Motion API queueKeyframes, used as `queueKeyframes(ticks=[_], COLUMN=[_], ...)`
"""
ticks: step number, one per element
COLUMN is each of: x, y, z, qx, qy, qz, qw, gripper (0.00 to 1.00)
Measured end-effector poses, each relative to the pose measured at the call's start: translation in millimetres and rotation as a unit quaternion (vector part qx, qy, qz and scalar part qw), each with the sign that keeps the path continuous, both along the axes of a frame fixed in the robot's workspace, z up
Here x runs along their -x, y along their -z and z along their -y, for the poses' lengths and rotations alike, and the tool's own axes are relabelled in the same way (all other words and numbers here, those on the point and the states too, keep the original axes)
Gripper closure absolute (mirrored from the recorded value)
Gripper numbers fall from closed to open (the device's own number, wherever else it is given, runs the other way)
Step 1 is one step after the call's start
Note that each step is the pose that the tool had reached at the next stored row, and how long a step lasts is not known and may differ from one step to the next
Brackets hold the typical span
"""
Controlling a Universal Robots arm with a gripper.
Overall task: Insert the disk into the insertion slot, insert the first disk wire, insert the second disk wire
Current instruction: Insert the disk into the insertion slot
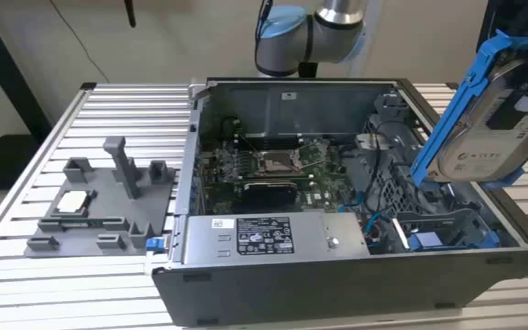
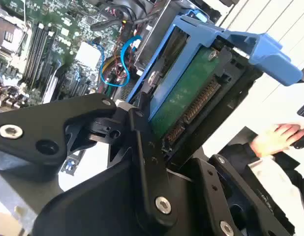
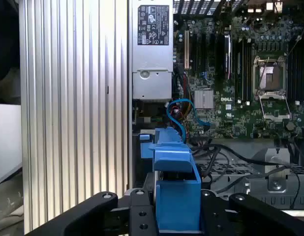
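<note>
The disk (image 1: 484,141), pale grey-white in its bright blue carrier, hangs tilted on edge above the exterior view's right side of the open computer case. My gripper (image 1: 519,96) is shut on it from above. In the second wrist view the black fingers (image 2: 142,128) clamp the carrier, and the disk's green circuit board (image 2: 186,93) and connector face the camera. In the first wrist view the blue carrier (image 3: 174,172) sits between the fingers (image 3: 137,206). The insertion slot (image 1: 443,230), a dark grey cage with blue tabs, lies below the disk at the case's near right corner. Blue cables (image 1: 372,216) loop beside it.
The grey power-supply box (image 1: 264,237) lies along the case's front, with the motherboard (image 1: 273,165) behind it. A grey fixture tray (image 1: 99,206) with upright posts stands on the slatted table at the exterior view's left. A person's hand (image 2: 280,135) shows beyond the disk.
</note>
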State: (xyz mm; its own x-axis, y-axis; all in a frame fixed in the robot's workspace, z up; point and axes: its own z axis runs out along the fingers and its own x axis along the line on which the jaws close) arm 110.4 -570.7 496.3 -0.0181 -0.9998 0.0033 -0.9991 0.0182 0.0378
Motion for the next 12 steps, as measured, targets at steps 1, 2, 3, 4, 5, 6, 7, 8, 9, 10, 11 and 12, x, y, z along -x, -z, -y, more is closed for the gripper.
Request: queueKeyframes(ticks=[1, 2, 3, 4, 5, 6, 7, 8, 9, 10, 11, 12], x=[0.0, 0.0, 0.0, 0.0, 0.0, 0.0, 0.0, 0.0, 0.0, 0.0, 0.0, 0.0], y=[0.0, 0.0, 0.0, 0.0, 0.0, 0.0, 0.0, 0.0, 0.0, 0.1, 0.6, 1.2], z=[0.0, 0.0, 0.0, 0.0, 0.0, 0.0, 0.0, 0.0, 0.0, 0.0, 0.0, 0.0], qx=[0.0000, 0.0000, 0.0000, 0.0000, 0.0000, 0.0000, 0.0000, 0.0000, 0.0000, 0.0000, 0.0000, 0.0000], qy=[0.000, 0.000, 0.000, 0.000, 0.000, 0.000, 0.000, 0.000, 0.000, 0.000, 0.000, 0.000], qz=[0.0000, 0.0000, 0.0000, 0.0001, 0.0001, 0.0001, 0.0001, 0.0001, 0.0001, 0.0001, 0.0001, 0.0001], qw=[1.0000, 1.0000, 1.0000, 1.0000, 1.0000, 1.0000, 1.0000, 1.0000, 1.0000, 1.0000, 1.0000, 1.0000], gripper=[0.67, 0.67, 0.67, 0.67, 0.67, 0.67, 0.67, 0.67, 0.67, 0.67, 0.67, 0.67])
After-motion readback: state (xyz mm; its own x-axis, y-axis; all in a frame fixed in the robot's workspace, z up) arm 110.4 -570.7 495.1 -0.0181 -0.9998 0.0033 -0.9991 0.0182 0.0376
